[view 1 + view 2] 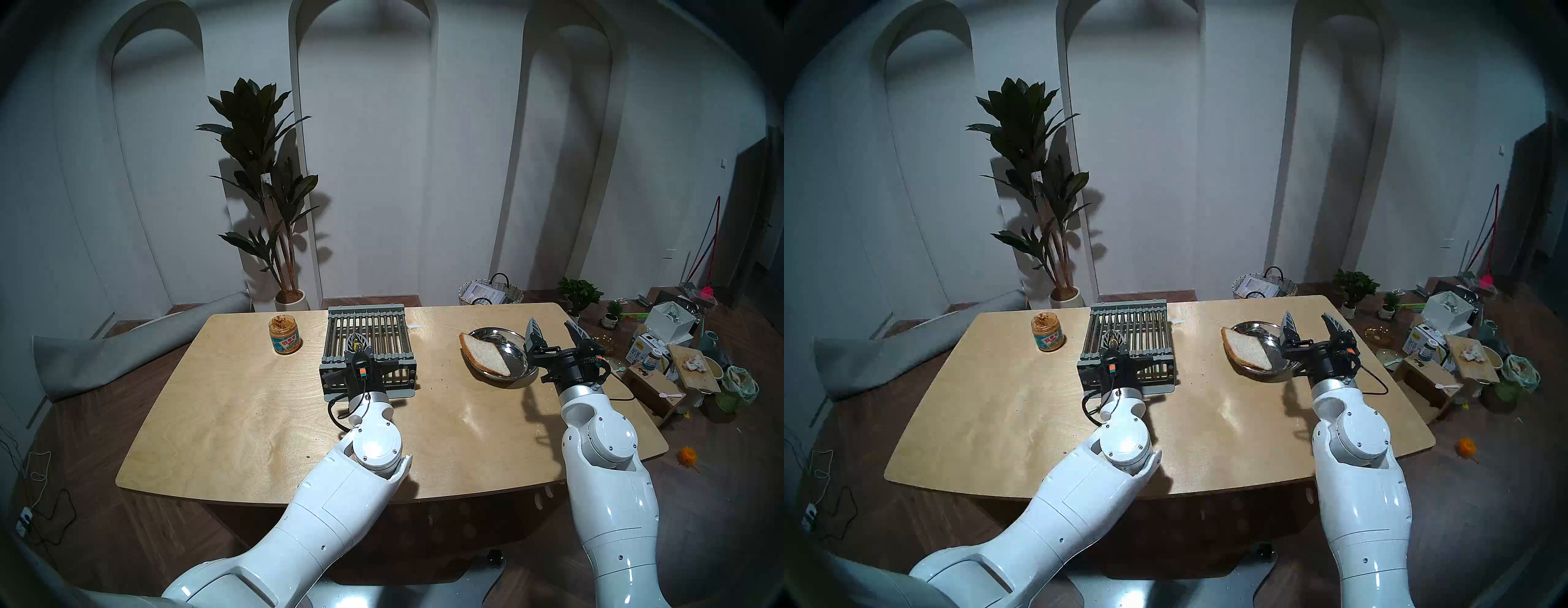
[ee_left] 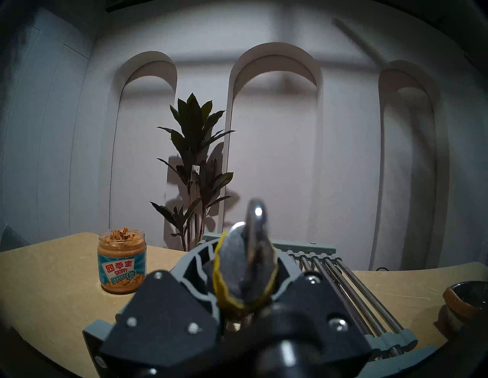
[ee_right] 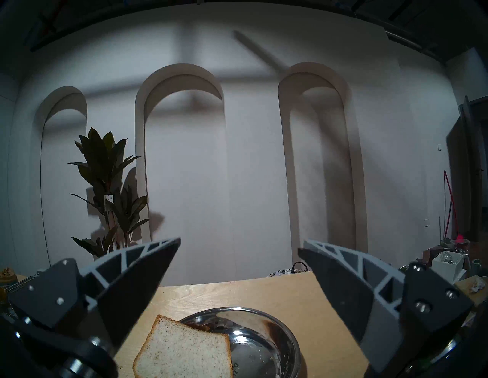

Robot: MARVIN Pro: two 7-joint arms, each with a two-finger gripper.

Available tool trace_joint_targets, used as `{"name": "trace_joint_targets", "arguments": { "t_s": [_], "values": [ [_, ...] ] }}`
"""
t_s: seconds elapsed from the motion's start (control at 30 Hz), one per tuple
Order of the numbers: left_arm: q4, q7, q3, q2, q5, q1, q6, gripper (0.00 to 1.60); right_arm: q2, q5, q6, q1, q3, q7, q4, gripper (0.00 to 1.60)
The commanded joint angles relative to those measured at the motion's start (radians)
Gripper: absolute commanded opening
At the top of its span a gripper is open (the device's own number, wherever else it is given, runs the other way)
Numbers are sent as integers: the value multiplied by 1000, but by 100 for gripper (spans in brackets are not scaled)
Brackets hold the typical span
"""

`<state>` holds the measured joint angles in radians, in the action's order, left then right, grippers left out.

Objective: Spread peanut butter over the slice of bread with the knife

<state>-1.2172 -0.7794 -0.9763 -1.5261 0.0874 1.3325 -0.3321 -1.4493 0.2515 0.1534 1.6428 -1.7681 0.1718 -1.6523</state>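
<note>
The knife stands with its yellow handle and metal ring up in the grey dish rack at mid-table. My left gripper reaches into the rack, its fingers pressed against the handle from both sides. The open jar of peanut butter sits left of the rack. The slice of bread lies across the left rim of the steel dish. My right gripper hovers open just right of the dish, holding nothing.
A potted plant and a wicker basket stand on the floor behind the table. Boxes and clutter crowd the floor beyond the table's right edge.
</note>
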Motion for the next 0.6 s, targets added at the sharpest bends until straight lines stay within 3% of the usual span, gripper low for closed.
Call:
{"name": "trace_joint_targets", "arguments": {
  "t_s": [0.0, 0.57],
  "values": [
    [-90, 8, 10, 12, -14, -8, 38, 0, 1, 10, 12, 1, -8, 5, -25, 160],
    [-307, 52, 11, 77, 28, 24, 246, 0, -7, 26, 10, -1, -17, 13, -12, 160]
  ]
}}
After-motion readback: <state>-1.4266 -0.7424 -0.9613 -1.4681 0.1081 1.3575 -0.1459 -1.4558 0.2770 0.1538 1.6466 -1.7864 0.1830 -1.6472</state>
